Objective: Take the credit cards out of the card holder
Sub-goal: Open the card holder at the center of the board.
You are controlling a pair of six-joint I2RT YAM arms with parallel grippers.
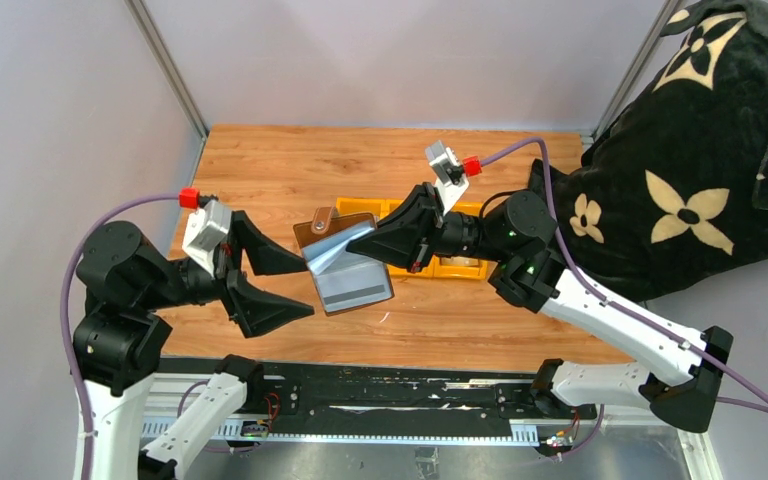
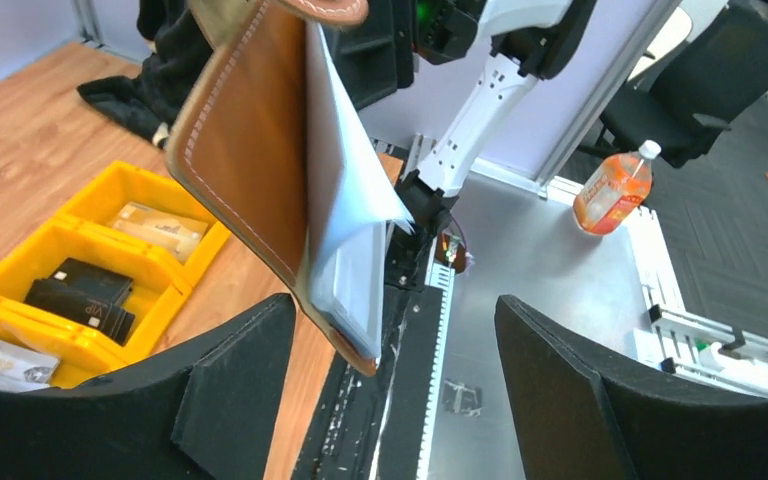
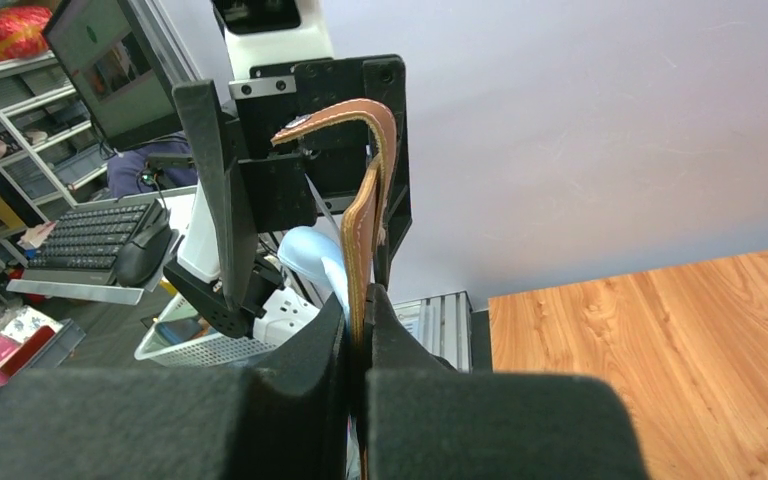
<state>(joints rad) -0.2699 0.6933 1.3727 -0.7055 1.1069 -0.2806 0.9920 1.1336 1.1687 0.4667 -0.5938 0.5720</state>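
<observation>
Hanging open in the air between my arms, the card holder [image 1: 345, 262] is pinched at one edge by my right gripper [image 1: 368, 243], clamped tight. My left gripper [image 1: 295, 283] gapes wide, empty, just beside it. Tugging a card could drag the wallet from that thin pinch onto the table [image 1: 260, 160].

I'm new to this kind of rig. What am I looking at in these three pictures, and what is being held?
Two robot arms are bolted at the near edge of a wooden table. One picture looks down from above; the other two come from cameras on each wrist. The right end effector is shut on the card holder, a brown wallet with a silvery-grey inside, held above the table. The left end effector is open beside it, holding nothing. A yellow bin on the table already contains cards.
</observation>
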